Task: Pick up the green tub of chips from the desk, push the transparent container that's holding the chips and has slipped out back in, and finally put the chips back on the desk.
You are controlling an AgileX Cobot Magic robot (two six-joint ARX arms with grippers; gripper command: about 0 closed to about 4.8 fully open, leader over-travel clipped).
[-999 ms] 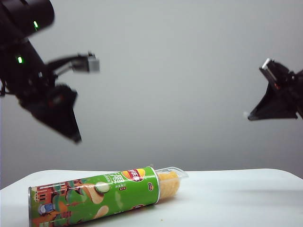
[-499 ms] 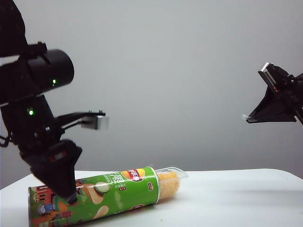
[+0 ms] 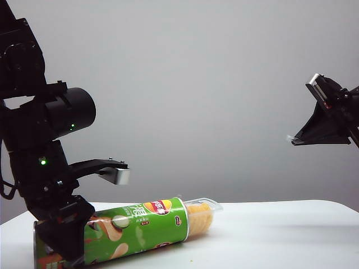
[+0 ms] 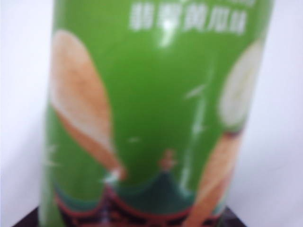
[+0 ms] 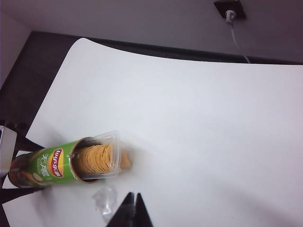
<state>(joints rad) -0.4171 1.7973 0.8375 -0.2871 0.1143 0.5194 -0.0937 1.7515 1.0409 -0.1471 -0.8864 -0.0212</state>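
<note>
The green tub of chips (image 3: 140, 224) lies on its side on the white desk (image 3: 280, 230). The transparent container (image 3: 205, 210) sticks out of the tub's right end, and the chips (image 3: 199, 217) show through it. My left gripper (image 3: 64, 244) is down at the tub's left end, open, with a finger on each side of the tub. In the left wrist view the tub (image 4: 156, 94) fills the picture, with my left gripper (image 4: 135, 221) astride it. My right gripper (image 3: 293, 139) hangs high at the right, shut and empty. The right wrist view shows that gripper (image 5: 134, 196), the tub (image 5: 45, 163), the container (image 5: 102, 153) and the chips (image 5: 94, 158).
A small clear scrap (image 5: 105, 198) shows beside the right fingertips. A wall socket with a cable (image 5: 230, 9) is beyond the desk (image 5: 189, 118). Dark floor (image 5: 28, 71) lies past the desk's rounded edge.
My left arm has come down from high at the left to the tub's left end, its fingers now astride the tub. The tub and the right arm have not moved.
</note>
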